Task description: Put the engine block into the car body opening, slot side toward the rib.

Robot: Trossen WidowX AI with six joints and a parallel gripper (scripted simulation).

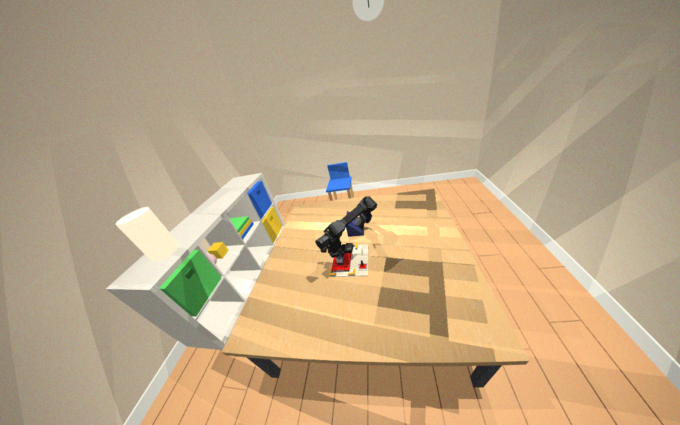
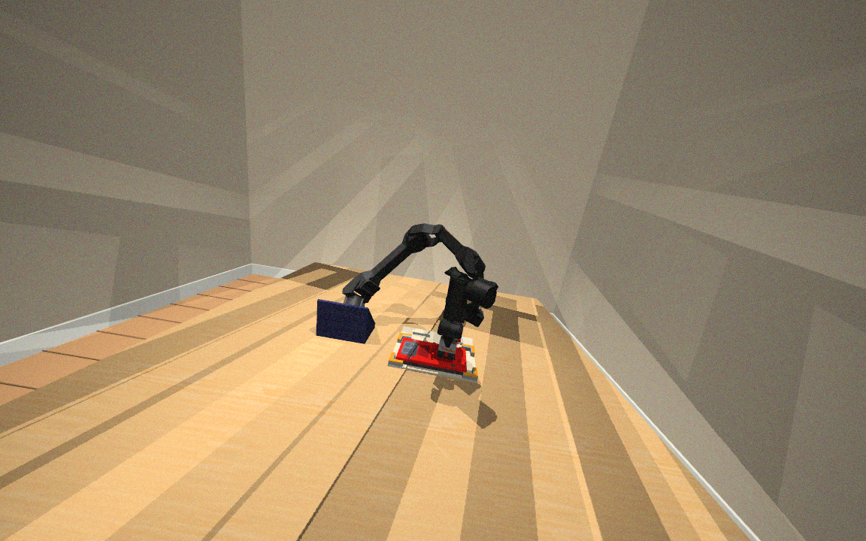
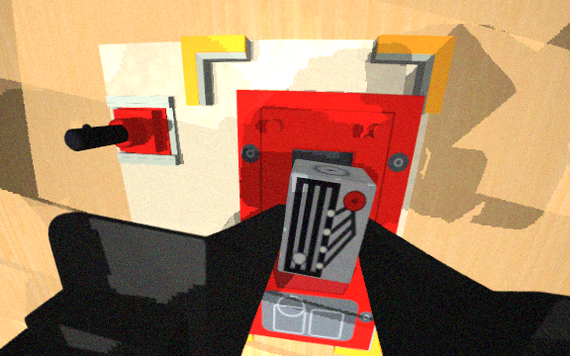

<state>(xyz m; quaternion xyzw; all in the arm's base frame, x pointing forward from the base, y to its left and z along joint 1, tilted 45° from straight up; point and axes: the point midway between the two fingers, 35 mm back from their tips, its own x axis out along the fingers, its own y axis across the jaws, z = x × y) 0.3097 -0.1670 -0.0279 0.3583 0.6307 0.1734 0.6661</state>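
My gripper is shut on the grey engine block, one finger on each side. The block's top has black slots and a red round cap, and it looks slightly tilted in the wrist view. The red car body lies flat on the white board. Part of the dark opening shows just beyond the block's far edge. The block is over or at the opening; its lower end, the rib and its depth are hidden. The fingers hide the middle sides of the car body.
Yellow-orange corner brackets stand by the car body's far corners. A red piece with a black peg stands on the board to the left in the wrist view. The dark blue block is at the arm's base.
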